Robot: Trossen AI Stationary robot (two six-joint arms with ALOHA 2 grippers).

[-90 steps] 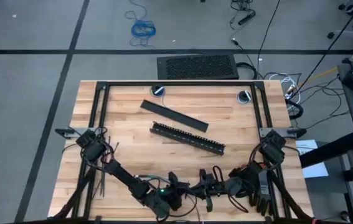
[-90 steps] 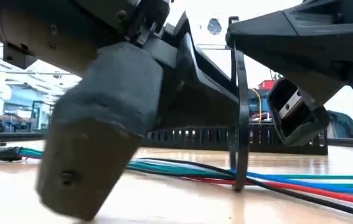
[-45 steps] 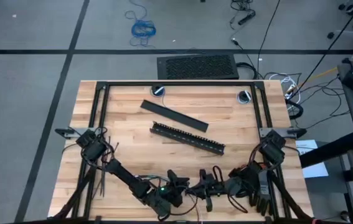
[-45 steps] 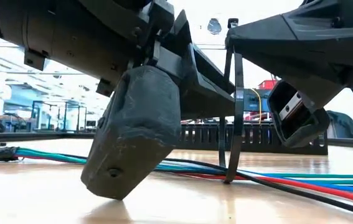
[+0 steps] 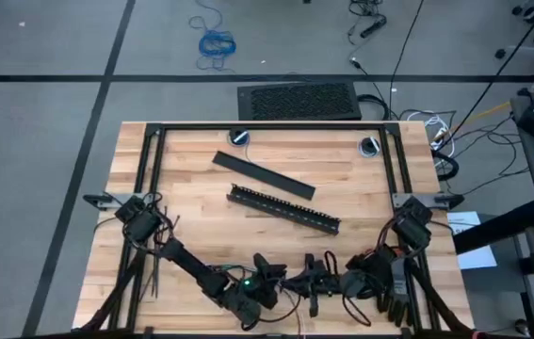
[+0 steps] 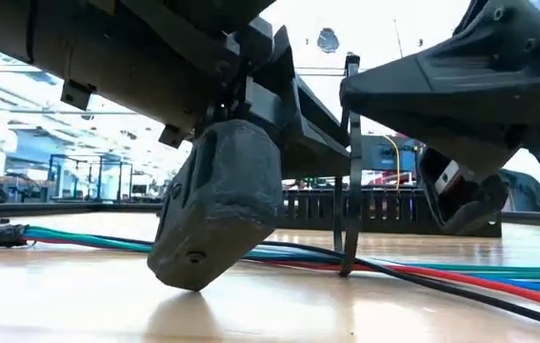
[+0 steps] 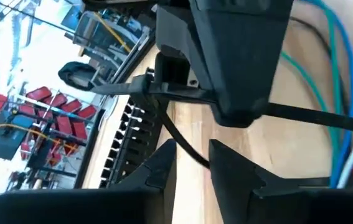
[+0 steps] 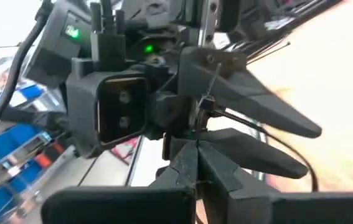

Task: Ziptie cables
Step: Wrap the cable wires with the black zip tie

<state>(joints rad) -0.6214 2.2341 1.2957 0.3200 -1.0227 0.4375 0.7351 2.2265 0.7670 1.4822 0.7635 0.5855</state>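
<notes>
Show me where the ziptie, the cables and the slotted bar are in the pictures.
ziptie (image 6: 350,191): low view, upright strip of its loop.
cables (image 6: 460,278): low view, coloured strands lying on the table.
slotted bar (image 5: 283,209): high view, middle of its length.

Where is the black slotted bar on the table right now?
In the high view the slotted bar lies mid-table, angled, just beside the flat black bar, beyond both grippers.
</notes>
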